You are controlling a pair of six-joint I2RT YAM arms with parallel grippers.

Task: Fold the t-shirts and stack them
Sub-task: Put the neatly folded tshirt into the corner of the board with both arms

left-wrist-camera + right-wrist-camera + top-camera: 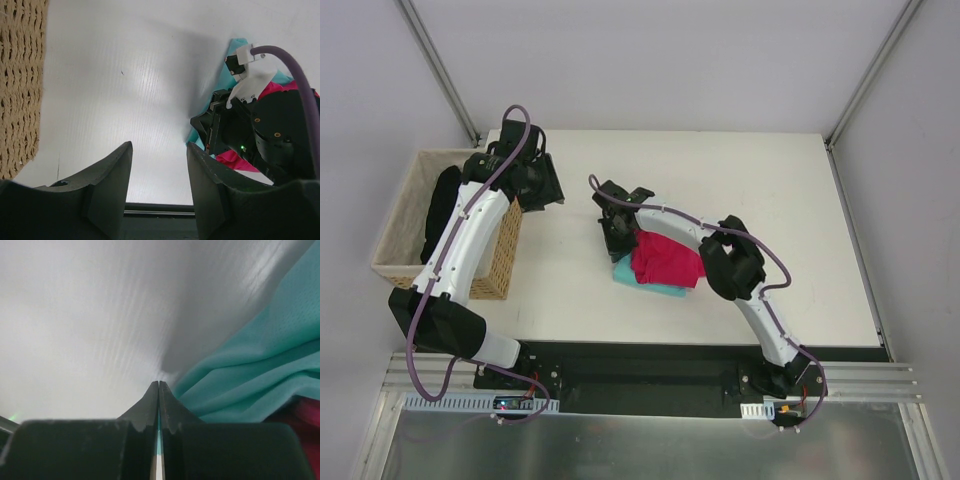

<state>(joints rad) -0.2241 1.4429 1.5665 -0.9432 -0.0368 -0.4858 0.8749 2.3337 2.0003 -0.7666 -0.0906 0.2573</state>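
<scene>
A folded magenta-pink t-shirt lies on top of a folded teal t-shirt near the middle of the table. My right gripper is shut, its tips low at the stack's left edge. In the right wrist view the shut gripper points at the white table right beside the teal t-shirt's folds; a sliver of magenta shows at lower right. My left gripper hovers open and empty by the basket. In the left wrist view its fingers frame bare table, with the teal t-shirt and the magenta t-shirt off to the right.
A woven basket stands at the table's left edge, with something dark inside; its wall fills the left of the left wrist view. The right arm's wrist and purple cable sit over the stack. White table extends behind and right.
</scene>
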